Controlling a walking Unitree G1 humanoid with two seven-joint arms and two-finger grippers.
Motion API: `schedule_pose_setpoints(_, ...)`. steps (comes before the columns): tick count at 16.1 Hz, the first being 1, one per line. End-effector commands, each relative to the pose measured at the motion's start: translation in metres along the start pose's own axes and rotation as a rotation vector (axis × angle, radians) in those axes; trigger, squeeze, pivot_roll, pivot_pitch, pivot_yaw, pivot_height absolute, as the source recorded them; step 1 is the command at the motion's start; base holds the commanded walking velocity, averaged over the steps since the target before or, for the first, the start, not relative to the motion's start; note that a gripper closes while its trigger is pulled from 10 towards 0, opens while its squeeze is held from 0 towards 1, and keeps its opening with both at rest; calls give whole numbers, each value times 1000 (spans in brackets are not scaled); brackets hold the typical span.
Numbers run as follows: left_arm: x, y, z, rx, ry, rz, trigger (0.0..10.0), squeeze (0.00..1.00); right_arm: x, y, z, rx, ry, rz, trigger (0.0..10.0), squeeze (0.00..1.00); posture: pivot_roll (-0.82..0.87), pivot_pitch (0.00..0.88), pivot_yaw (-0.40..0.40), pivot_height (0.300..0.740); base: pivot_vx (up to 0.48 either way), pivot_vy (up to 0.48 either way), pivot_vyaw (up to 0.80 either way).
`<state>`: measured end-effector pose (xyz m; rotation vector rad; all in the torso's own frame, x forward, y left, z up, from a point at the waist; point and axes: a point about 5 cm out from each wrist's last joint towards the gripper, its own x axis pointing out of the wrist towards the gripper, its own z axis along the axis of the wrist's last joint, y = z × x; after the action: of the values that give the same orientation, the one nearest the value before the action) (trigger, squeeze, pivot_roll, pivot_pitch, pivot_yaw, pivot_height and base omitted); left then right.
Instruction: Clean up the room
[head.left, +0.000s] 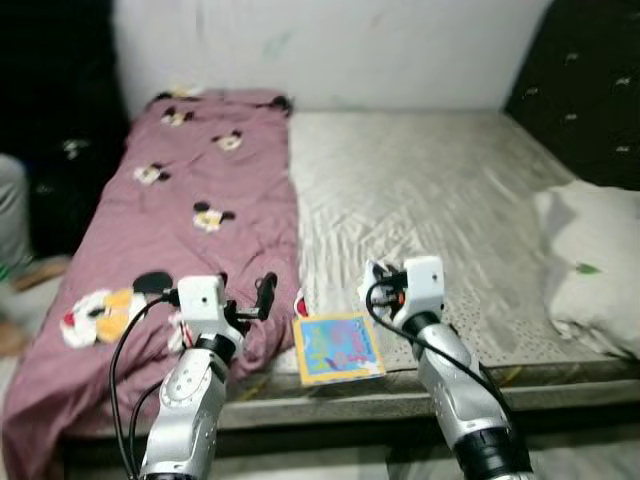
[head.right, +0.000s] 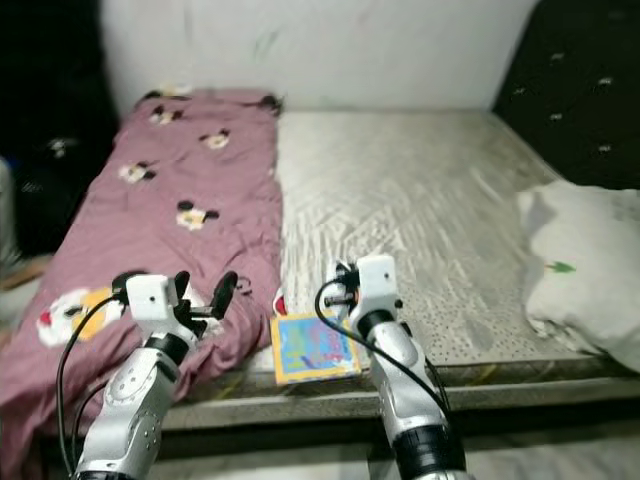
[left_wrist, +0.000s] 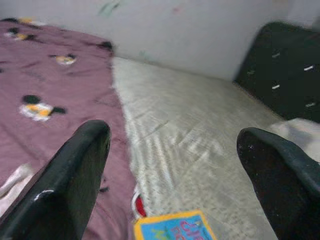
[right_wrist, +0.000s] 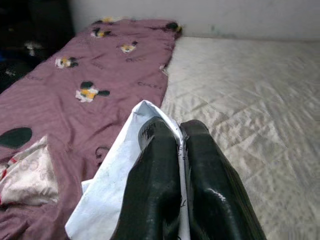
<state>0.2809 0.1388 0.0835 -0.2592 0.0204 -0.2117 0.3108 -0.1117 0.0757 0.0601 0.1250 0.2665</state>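
A bed carries a maroon blanket (head.left: 190, 200) with cartoon mouse prints on its left half and a bare grey quilted mattress (head.left: 420, 190) on the right. A colourful picture book (head.left: 338, 347) lies flat at the mattress's front edge. My right gripper (right_wrist: 181, 145) is shut on a white sheet of paper (right_wrist: 125, 170), held well above the mattress behind the book's right corner (head.left: 374, 275). My left gripper (head.right: 205, 290) hovers open over the blanket's front edge, left of the book, with nothing between its fingers (left_wrist: 75, 175).
A white pillow (head.left: 595, 265) lies at the mattress's right edge. A small red and white object (head.left: 300, 303) peeks out between blanket and book. A dark padded panel (head.left: 590, 90) stands at the right, a white wall behind. Something grey (head.left: 10, 215) is at the far left.
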Motion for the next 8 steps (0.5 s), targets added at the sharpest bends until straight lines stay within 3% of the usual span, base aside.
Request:
schedule_pose_setpoints(1, -2, 2, 4, -2, -17, -12, 10000, 0, 4, 8, 6, -2, -18, 23, 10000, 0, 39, 0, -47, 740, 0, 0, 0)
schedule_pose_setpoints(6, -1, 1, 5, -8, -20, -21, 10000, 0, 4, 7, 6, -6, -18, 18, 10000, 0, 33, 0, -47, 740, 0, 0, 0)
schedule_pose_setpoints(8, -1, 2, 5, -9, -21, -27, 10000, 0, 5, 7, 6, -8, -19, 18, 10000, 0, 34, 0, -45, 740, 257, 0, 0)
